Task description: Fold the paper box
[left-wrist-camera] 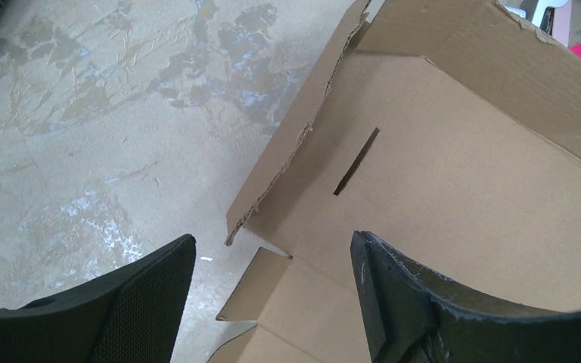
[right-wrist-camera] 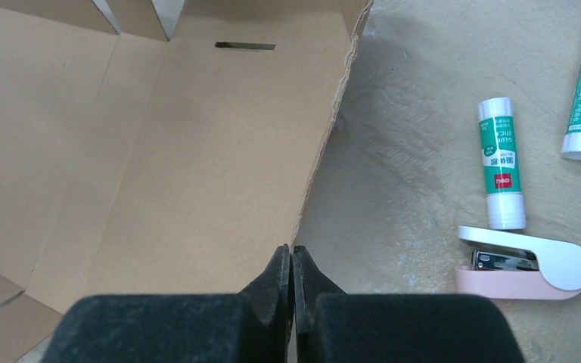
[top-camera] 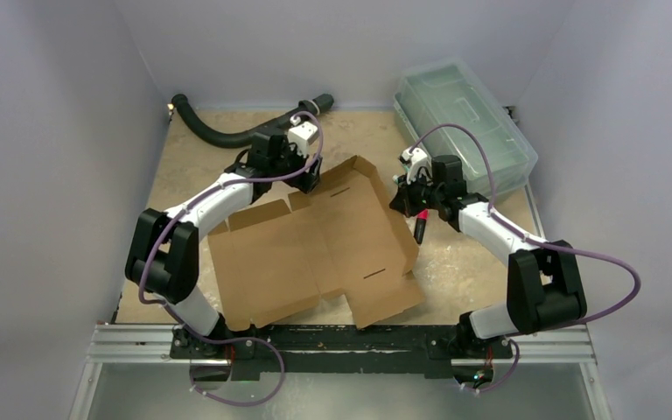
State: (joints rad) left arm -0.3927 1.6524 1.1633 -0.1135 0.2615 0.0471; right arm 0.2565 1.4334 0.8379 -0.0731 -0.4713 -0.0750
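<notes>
You're early in the fold: the paper box [top-camera: 315,254] lies mostly flat in the middle of the worktop [top-camera: 464,262], and only the flaps at its 12 o'clock end and along its 3 o'clock side are tilted up.

Your left end effector [left-wrist-camera: 271,246] hangs at that end with its jaws wide and nothing between them, just short of the torn-edged raised flap [left-wrist-camera: 295,136]. Your right end effector [right-wrist-camera: 293,253] is closed tight, its tip at the sheet's raised 3 o'clock edge; I can't tell if it touches.

Next, I'd judge, you need to close the left on that flap and stand it upright along its crease while the right pins the panel.

The worktop is pale, scuffed and blotchy, boxed in by plain grey walls. A clear bin [top-camera: 464,122] sits at 1 o'clock and a black hose [top-camera: 219,131] at 11. Two glue sticks [right-wrist-camera: 501,162] and a pink stapler [right-wrist-camera: 529,265] lie near the right end effector.
</notes>
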